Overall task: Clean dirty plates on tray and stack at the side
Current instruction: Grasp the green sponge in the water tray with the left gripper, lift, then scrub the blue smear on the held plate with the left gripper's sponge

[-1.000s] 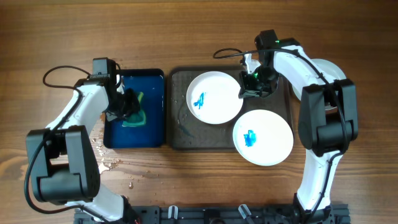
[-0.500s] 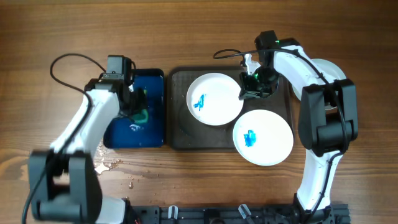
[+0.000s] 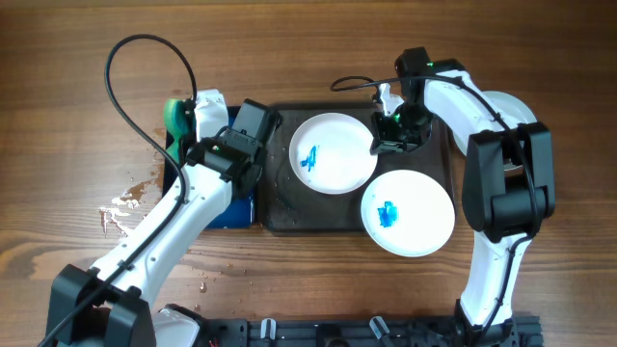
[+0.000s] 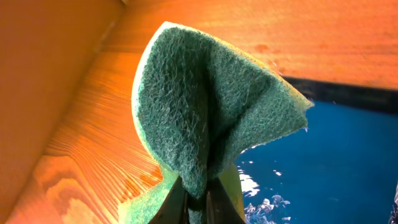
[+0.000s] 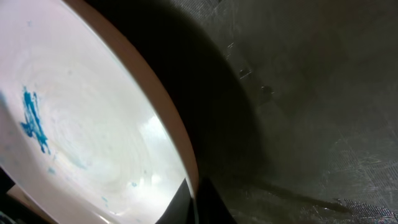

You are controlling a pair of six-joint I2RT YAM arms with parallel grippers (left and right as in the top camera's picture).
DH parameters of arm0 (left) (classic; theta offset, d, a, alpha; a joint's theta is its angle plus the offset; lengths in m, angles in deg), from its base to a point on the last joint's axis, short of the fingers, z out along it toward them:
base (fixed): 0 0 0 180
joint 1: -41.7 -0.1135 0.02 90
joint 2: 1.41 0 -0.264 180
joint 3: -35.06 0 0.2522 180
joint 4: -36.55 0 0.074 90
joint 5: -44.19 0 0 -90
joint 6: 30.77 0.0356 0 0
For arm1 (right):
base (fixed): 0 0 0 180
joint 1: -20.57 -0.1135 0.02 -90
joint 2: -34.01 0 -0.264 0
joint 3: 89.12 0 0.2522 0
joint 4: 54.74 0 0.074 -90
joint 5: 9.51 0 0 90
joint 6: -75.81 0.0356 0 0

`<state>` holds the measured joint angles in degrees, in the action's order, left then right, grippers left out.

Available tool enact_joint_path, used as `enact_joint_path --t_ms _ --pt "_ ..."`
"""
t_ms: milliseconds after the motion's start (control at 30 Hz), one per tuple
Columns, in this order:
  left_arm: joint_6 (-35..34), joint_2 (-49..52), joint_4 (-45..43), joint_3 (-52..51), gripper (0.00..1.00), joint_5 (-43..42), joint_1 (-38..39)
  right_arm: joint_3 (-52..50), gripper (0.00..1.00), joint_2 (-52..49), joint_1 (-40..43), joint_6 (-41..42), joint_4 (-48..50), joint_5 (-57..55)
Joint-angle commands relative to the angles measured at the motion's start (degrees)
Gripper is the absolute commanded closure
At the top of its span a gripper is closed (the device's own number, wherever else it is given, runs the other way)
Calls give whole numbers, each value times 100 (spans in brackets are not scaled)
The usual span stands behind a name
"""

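Observation:
Two white plates show, each with a blue smear. One plate (image 3: pixel 333 152) lies on the dark grey tray (image 3: pixel 280 207). The other plate (image 3: pixel 408 212) overlaps the tray's front right edge. A third plate is not clearly in view. My right gripper (image 3: pixel 389 136) is shut on the right rim of the upper plate, which also shows in the right wrist view (image 5: pixel 81 137) between the fingers (image 5: pixel 198 198). My left gripper (image 3: pixel 189 120) is shut on a folded green sponge (image 3: pixel 175 116), held over the back left corner of the blue tray; the left wrist view shows the sponge (image 4: pixel 205 106) in the fingers (image 4: pixel 198 200).
The smaller deep-blue tray (image 3: pixel 234 212) holds water (image 4: pixel 336 155) and is mostly hidden under my left arm. Water drops (image 3: pixel 123 202) lie on the wooden table left of it. A black cable (image 3: pixel 135 58) loops over the table at the back left.
My left gripper has lifted the sponge out of the blue tray and carried it to the tray's back left corner, with the arm now across the tray. The right arm and plates have not moved.

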<state>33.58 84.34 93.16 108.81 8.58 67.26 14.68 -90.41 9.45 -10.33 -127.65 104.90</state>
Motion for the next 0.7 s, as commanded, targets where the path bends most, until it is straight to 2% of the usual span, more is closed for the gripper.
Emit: enact_joint_path --t_ms 0,133,200,233,267,533,667 --pt "-208 -55 -17 7 96 621 48 26 96 57 -31 -4 -9 157" --pt "-337 -52 -17 7 96 632 48 26 96 57 -31 -48 -2 157" --pt "-334 -50 -13 7 96 -1005 -61 26 96 57 -31 -72 -11 157" --pt "-339 13 -26 0 96 -2216 -264 26 96 57 -31 -70 -28 157" --pt "-334 96 -48 0 96 -2885 -442 26 95 57 -31 -70 -48 157" --pt "83 459 -68 0 96 -6220 -2127 26 96 57 -68 -70 -212 162" --pt "291 457 -170 2 96 -6721 -2153 26 96 57 -221 -68 -170 160"
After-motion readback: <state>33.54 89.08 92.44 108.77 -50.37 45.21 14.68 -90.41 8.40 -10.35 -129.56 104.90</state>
